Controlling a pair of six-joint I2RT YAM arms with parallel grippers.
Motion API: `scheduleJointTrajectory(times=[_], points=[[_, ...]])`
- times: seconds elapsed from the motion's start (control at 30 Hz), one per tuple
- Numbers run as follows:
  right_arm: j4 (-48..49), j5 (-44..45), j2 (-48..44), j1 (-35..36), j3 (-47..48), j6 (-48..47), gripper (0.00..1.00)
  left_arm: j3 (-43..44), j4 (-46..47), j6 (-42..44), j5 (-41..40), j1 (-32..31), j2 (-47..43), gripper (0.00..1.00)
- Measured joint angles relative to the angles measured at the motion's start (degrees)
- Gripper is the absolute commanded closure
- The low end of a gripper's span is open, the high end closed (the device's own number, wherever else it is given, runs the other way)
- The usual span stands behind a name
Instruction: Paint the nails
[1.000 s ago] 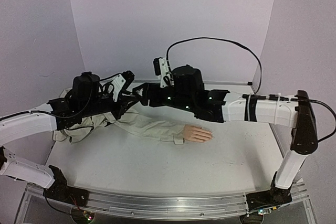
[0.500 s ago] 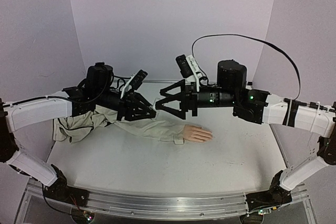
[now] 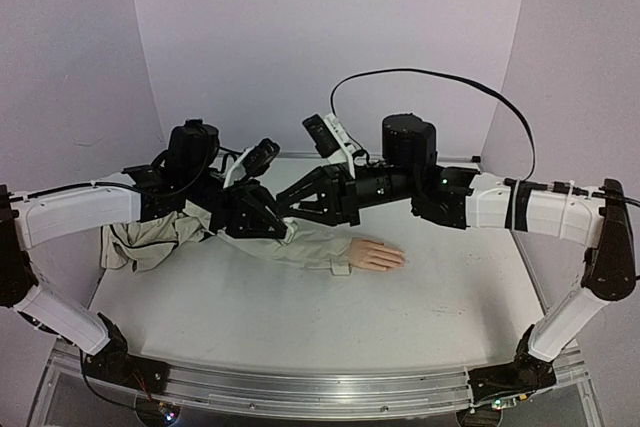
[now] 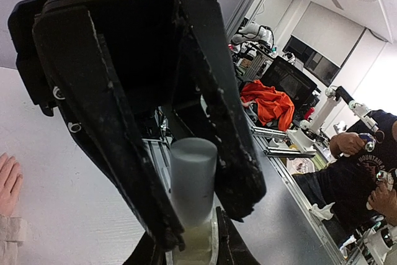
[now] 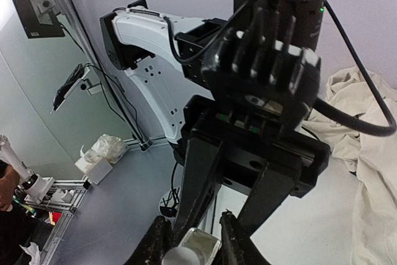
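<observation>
Lying flat on the white table [image 3: 300, 322], right of its middle, is the peach mannequin hand [image 3: 376, 255]. Its fingers point to the right, and the nails [image 3: 400, 259] at their tips are too small to make out one by one. A beige sleeve [image 3: 300, 241] of soft, creased cloth runs leftward from the wrist. It ends in a crumpled heap of jacket [image 3: 135, 243] near the table's left edge.

The tabletop is matt and faintly speckled. A metal rail [image 3: 300, 392] runs along its near edge, and a plain pale-lilac backdrop [image 3: 320, 37] curves around the back and sides. The wrist cameras look past this into a workshop with screens and an orange cloth.

Both grippers meet above the sleeve, up-left of the hand and well apart from the nails, touching neither hand nor cloth. The left gripper [image 4: 189, 254] has its fingers pressed onto the pale glass body of a small bottle [image 4: 193, 240]. The right gripper [image 5: 191, 243] faces it from the other side. Its long, scuffed black fingers straddle the bottle's smooth grey cylindrical cap [image 4: 192, 175]. One finger overlaps the cap in the left wrist view, and whether the pads actually clamp it cannot be told.

A black cable [image 3: 440, 82] arches over the right arm.
</observation>
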Motion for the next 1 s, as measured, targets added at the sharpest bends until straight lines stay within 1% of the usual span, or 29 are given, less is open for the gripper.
scheduleJointTrajectory(times=[0.13,0.23,0.33,0.4,0.5,0.6,0.73,0.83,0.9,0.93,1.0], points=[[1.8,-2.8,1.5,0.0,1.2,1.3,0.82,0.0,0.0,-0.2,0.3,0.0,0.0,1.0],[3.1,-4.2,2.0,0.0,1.2,2.2,0.93,0.0,0.0,-0.2,0.4,0.0,0.0,1.0],[3.9,-4.8,2.2,0.0,1.2,2.8,1.0,0.0,0.1,-0.2,0.2,0.0,-0.1,1.0],[4.3,-4.9,2.4,-0.1,1.2,3.2,1.0,0.0,0.1,-0.4,-0.5,0.1,-0.2,1.0],[5.1,-4.1,2.5,-0.4,1.1,3.6,1.0,0.0,-0.3,-0.3,-3.8,0.5,-1.2,1.0],[6.4,-0.2,2.7,-0.9,0.9,4.1,1.0,-1.5,-0.5,0.4,-13.4,0.9,-4.4,1.0],[8.0,9.7,4.2,-1.1,0.8,6.1,1.0,-4.9,-0.6,2.2,-32.5,0.3,-9.7,1.0],[7.8,23.0,6.9,0.0,2.0,10.8,1.0,-7.2,-0.7,5.8,-51.4,-1.4,-12.0,1.0],[3.9,36.5,10.3,2.9,6.5,14.9,1.0,-8.3,-0.8,9.3,-62.1,-2.5,-12.2,1.0],[2.6,40.9,11.7,4.0,8.3,16.2,1.0,-8.7,-1.1,11.0,-66.5,-3.0,-12.2,1.0],[-0.5,49.6,14.9,6.3,12.9,18.5,1.0,-9.1,-1.6,13.2,-72.1,-3.5,-12.3,1.0]])
